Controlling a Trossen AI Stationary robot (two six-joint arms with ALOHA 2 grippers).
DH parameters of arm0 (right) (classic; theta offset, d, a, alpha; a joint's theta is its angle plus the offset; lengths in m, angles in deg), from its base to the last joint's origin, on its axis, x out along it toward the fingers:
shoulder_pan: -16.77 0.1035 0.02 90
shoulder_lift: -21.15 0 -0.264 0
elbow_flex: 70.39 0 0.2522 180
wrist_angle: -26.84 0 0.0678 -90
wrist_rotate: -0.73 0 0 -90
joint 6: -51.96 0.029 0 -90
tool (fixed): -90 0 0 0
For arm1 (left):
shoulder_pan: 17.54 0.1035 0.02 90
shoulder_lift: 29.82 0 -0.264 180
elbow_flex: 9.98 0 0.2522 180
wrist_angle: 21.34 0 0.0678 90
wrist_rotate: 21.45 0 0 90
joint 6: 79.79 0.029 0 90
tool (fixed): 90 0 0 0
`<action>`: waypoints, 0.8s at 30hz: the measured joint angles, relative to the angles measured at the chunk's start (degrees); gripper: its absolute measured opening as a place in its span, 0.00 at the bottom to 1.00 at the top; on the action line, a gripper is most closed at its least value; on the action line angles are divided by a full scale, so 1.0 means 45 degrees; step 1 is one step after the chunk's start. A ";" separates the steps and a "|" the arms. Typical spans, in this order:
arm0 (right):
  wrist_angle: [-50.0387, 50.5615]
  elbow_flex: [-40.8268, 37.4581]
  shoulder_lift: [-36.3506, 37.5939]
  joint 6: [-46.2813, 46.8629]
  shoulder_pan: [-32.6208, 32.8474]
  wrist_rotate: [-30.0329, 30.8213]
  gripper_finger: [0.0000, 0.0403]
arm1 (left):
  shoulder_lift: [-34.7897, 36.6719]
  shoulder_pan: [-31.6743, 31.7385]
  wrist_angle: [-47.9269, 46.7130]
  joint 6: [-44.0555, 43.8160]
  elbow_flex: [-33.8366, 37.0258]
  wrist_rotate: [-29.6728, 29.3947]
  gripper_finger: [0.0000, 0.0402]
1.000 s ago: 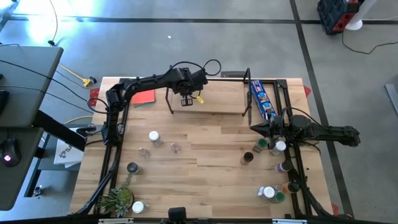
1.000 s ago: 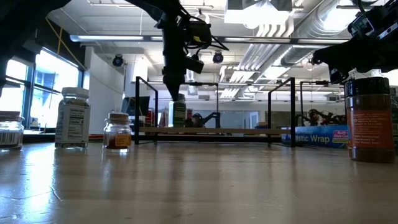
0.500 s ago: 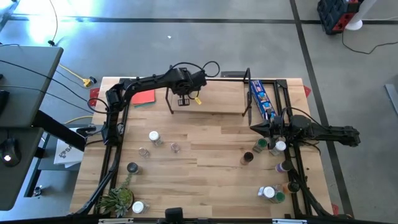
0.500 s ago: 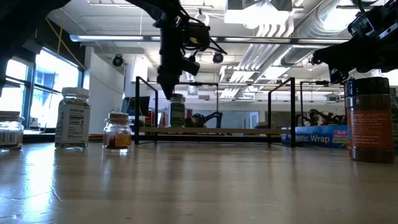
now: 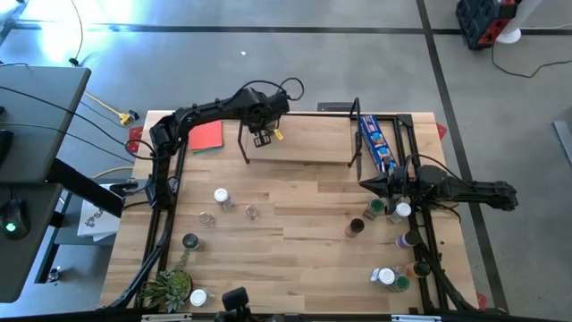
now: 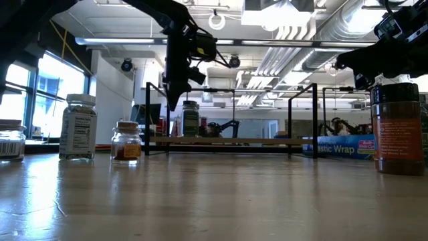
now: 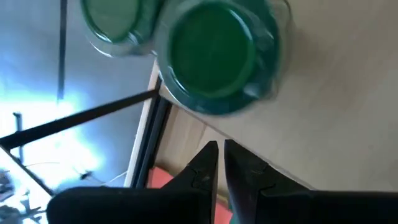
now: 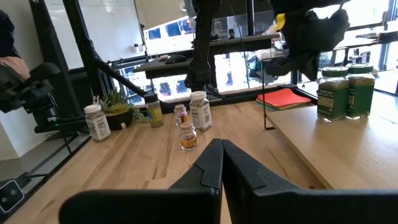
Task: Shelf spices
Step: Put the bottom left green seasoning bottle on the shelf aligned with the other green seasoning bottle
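The shelf [image 5: 308, 150] is a light-wood board with black end frames at the table's far side. Two green-lidded spice jars [image 7: 214, 56] [image 7: 118, 18] stand upright on its board near the left end; they also show in the right wrist view [image 8: 333, 93]. My left gripper [image 7: 219, 149] is shut and empty, above the board just left of the jars [image 6: 190, 119]. My right gripper [image 5: 365, 183] is shut and empty, over the table's right side beside a cluster of jars [image 5: 398, 211]. More jars [image 5: 221, 197] stand at the left.
A long blue packet [image 5: 375, 143] lies at the shelf's right end. A red flat square [image 5: 207, 139] lies at the far left. A small plant [image 5: 168, 288] stands at the near left corner. Bare wood lies in the table's middle.
My left gripper has drawn away from the green-lidded jar on the shelf, going toward the table's left edge. The jar stays upright on the board.
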 joint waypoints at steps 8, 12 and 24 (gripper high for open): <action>-0.0004 0.0000 0.0000 0.0000 -0.0004 0.0000 0.00 | 0.0000 0.0087 0.0865 0.0335 0.0000 -0.0010 0.02; -0.0005 0.0000 0.0000 0.0000 -0.0002 -0.0002 0.00 | 0.0005 0.0126 0.1009 0.0744 0.0000 -0.0063 0.02; 0.0000 0.0004 0.0000 0.0000 -0.0004 0.0000 0.00 | 0.0485 -0.0017 0.0053 0.1098 0.0000 -0.1374 0.02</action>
